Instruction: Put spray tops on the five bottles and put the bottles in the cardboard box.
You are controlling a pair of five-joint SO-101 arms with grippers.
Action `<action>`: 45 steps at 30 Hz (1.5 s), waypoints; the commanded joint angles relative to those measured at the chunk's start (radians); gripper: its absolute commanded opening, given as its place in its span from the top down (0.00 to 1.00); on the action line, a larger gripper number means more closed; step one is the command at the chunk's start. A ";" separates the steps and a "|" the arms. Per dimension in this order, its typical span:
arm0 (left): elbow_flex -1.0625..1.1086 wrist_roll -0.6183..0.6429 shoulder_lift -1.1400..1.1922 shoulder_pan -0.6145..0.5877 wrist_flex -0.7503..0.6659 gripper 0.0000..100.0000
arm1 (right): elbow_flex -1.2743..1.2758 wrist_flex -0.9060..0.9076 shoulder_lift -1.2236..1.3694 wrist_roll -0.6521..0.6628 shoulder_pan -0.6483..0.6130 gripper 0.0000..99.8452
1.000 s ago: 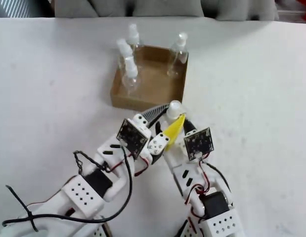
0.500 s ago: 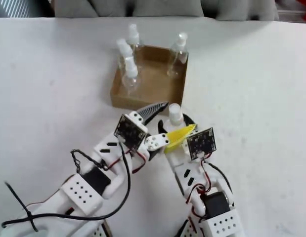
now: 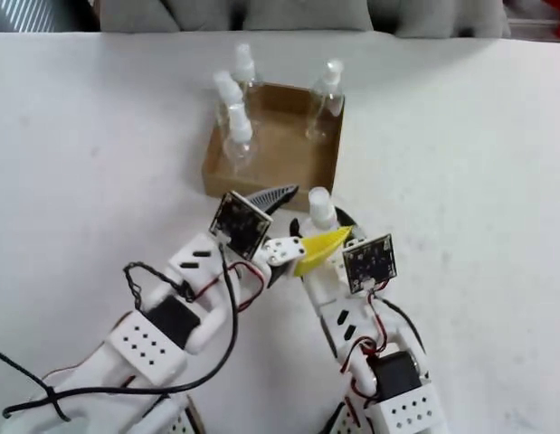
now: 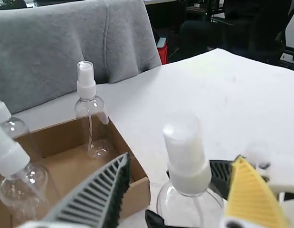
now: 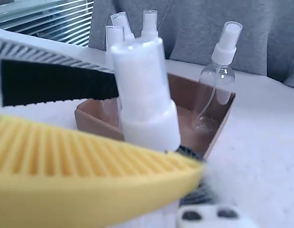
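Observation:
The cardboard box point(image 3: 266, 188) stands mid-table with several capped clear bottles: a group point(image 3: 234, 113) on its left side and one point(image 3: 326, 98) at its right wall. Just in front of the box stands another bottle point(image 3: 320, 208) with a white spray top point(image 5: 142, 95). My right gripper point(image 3: 342, 226) is shut on this bottle with its black fingers, and my left gripper's yellow finger point(image 5: 90, 171) is on the near side. My left gripper point(image 3: 284, 221) is open to the left of the bottle, and its grey ribbed finger point(image 4: 97, 194) stands apart from the bottle point(image 4: 187, 161).
Grey cushions point(image 3: 307, 14) line the table's far edge. White tabletop point(image 3: 460, 154) lies free to the left and right of the box. Loose black cables point(image 3: 162, 289) hang off the left arm near the front.
The yellow finger swung from pointing up beside the spray top to lying across the bottle's near side. The left arm's grey finger drew back to the left, away from the cap.

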 commanded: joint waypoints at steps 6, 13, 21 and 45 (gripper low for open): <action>-0.097 0.106 -0.189 0.005 0.038 0.67 | 0.006 -0.038 -0.016 0.003 0.013 0.98; -0.135 0.133 -0.259 -0.001 0.044 0.67 | 0.006 -0.036 -0.016 0.003 0.019 0.98; -0.138 0.135 -0.260 -0.087 0.071 0.67 | 0.006 -0.008 -0.021 0.011 0.021 0.98; 0.104 0.129 -0.260 -0.575 0.216 0.94 | 0.006 -0.209 -0.022 0.012 0.065 0.98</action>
